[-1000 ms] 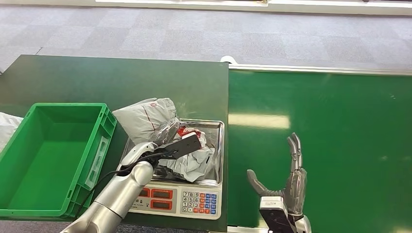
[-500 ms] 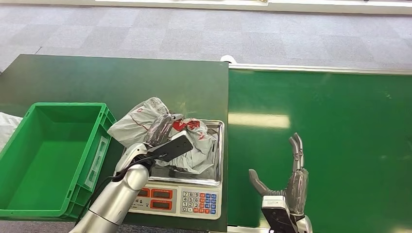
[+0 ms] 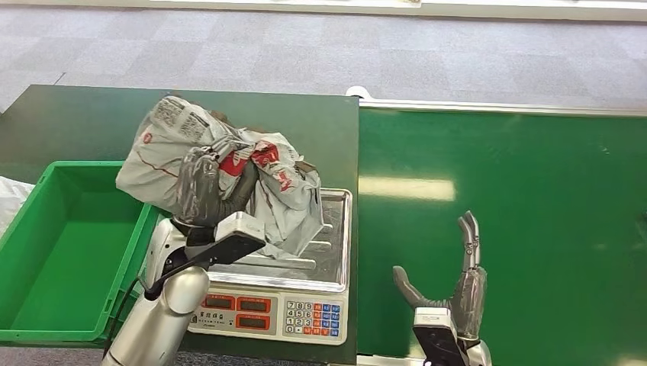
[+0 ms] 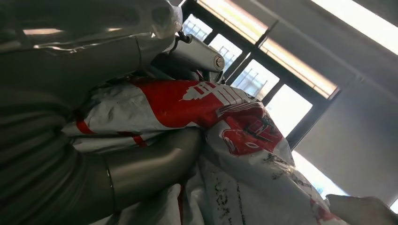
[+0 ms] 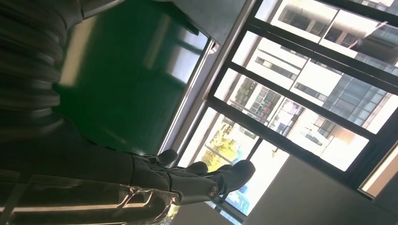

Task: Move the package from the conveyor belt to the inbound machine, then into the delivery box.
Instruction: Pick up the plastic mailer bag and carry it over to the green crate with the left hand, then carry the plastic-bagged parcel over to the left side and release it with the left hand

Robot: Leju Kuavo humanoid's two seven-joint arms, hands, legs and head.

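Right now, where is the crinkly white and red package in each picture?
Head view: the package is left of centre, lifted above the scale by the left hand.
Left wrist view: it sits mid-picture.
Right wrist view: not in it.
Shared landmark: the left hand gripping the package.
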